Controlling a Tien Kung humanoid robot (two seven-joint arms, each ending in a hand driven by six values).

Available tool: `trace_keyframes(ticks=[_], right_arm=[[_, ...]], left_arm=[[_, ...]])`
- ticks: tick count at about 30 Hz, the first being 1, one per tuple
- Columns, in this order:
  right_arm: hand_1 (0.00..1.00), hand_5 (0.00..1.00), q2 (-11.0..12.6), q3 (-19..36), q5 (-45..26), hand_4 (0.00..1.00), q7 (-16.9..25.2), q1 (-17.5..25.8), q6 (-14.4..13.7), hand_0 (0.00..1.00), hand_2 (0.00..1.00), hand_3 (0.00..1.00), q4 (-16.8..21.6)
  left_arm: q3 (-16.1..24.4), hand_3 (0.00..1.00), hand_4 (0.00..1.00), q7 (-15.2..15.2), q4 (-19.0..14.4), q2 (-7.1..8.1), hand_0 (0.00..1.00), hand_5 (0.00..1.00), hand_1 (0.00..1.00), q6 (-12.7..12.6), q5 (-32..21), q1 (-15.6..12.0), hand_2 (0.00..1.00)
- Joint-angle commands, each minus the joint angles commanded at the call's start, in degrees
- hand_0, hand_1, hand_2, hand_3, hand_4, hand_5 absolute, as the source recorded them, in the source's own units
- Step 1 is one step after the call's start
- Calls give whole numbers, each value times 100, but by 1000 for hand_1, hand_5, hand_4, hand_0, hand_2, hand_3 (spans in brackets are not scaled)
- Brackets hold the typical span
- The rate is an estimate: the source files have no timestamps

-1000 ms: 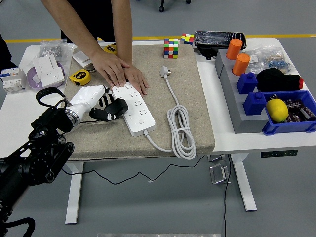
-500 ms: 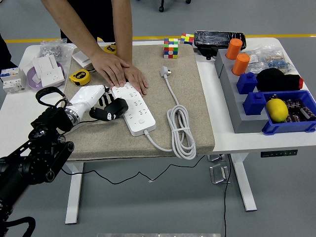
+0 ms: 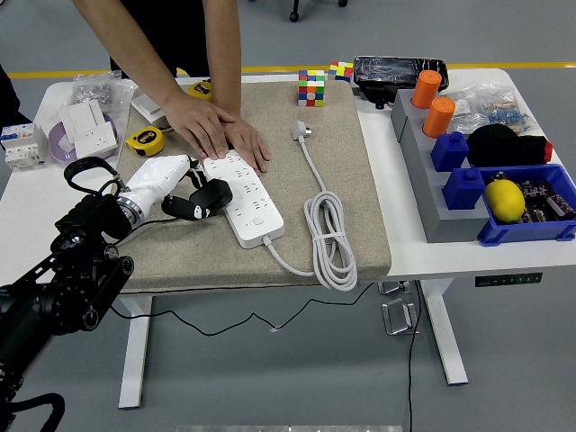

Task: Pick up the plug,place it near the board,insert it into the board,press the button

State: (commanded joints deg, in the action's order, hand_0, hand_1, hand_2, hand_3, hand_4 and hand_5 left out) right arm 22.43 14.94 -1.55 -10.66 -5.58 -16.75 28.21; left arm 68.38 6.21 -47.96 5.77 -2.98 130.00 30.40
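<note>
Head view: your left hand [image 3: 200,196] barely shifted since a second ago, fingers curled, starting to open around the black plug at power strip [image 3: 245,197] left edge. Plug [image 3: 300,131] in the strip, at the hand's fingers. Person's hands [image 3: 216,130] pin strip. Pickup done.

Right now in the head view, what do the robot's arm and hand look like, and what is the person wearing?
The robot's left arm is black, chunky and jointed, with a looped black cable near the wrist. A white shell covers the back of the left hand; its fingers are black. The right arm is out of view. The person wears a dark top, with both forearms bare.
</note>
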Motion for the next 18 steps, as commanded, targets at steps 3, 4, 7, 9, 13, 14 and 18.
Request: trace_keyframes(ticks=[3,4,7,9,13,14,18], right_arm=[[926,998,1,8,-24,998,-10,-5,16,998,850,840,-4],[926,998,0,12,-35,998,-19,-6,28,998,850,840,-5],[926,998,-1,18,-52,998,-30,-5,46,998,850,840,-8],[927,998,-2,26,-57,998,-28,-2,44,998,847,840,-9],[927,998,2,31,-72,998,-23,1,41,998,847,840,-10],[927,998,3,32,-74,998,-20,1,40,998,848,841,-10],[927,998,4,33,-67,998,-15,3,34,998,848,841,-6]], left_arm=[[12,769,998,-10,2,-3,753,309,836,24,0,5,766],[16,769,998,-11,6,-5,753,309,836,26,0,6,766],[25,769,998,-15,13,-10,753,309,836,39,0,7,766],[29,829,998,-16,18,-14,766,338,851,45,0,7,791],[27,829,998,-18,22,-10,766,338,851,63,0,1,791],[27,837,998,-18,20,-10,773,341,862,65,0,0,798],[31,837,998,-16,10,-9,773,341,862,86,0,0,798]])
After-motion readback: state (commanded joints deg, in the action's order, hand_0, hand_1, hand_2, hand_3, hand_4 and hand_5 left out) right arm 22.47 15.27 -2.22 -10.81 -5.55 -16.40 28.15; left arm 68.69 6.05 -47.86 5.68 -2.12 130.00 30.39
